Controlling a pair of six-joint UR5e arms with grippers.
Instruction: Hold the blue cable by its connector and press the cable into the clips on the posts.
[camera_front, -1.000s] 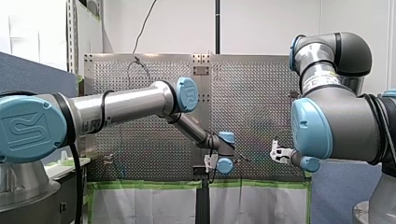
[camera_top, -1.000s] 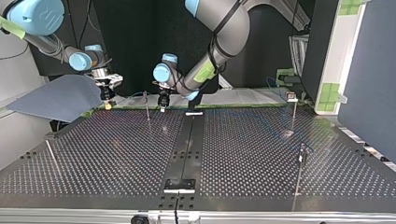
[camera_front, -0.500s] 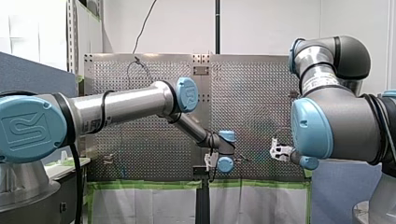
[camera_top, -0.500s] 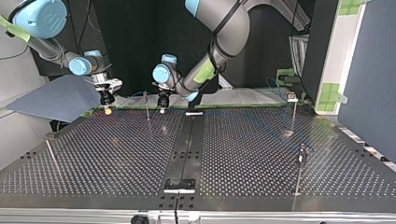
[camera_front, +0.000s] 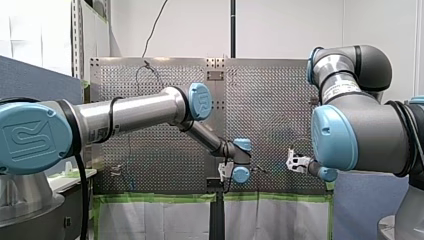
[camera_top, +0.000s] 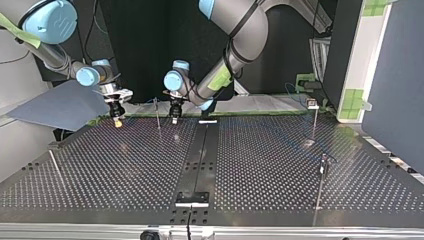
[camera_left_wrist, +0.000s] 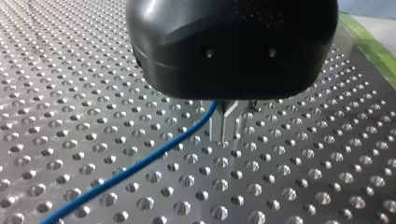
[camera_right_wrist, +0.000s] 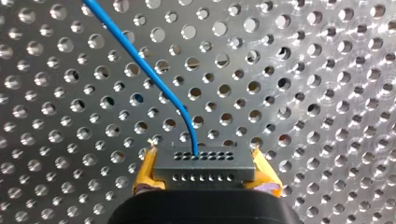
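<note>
Look at the right wrist view first. Your right gripper (camera_right_wrist: 203, 156) is clamped on the dark connector (camera_right_wrist: 204, 169), with one of its yellow pads (camera_right_wrist: 145, 172) pressed against each end of the block; the blue cable (camera_right_wrist: 140, 63) leaves the connector's face and curves away ahead of the gripper, over the perforated table (camera_right_wrist: 327, 93).

In the left wrist view your left gripper (camera_left_wrist: 224, 139) points down at the table; its metal fingers (camera_left_wrist: 217, 125) are drawn together, with only a thin slit between them. The cable runs above the table, from the view's lower left to the root of those fingers; you cannot tell whether it is pinched there or only runs beside them.

In the top view the right gripper hangs at the table's far edge toward the view's left, its yellow tip low over the holes; the left gripper sits near the middle of that far edge, just beside a thin upright post (camera_top: 158, 115). The two grippers are apart, with that post between them; another post (camera_top: 314, 122) stands toward the view's right.
</note>
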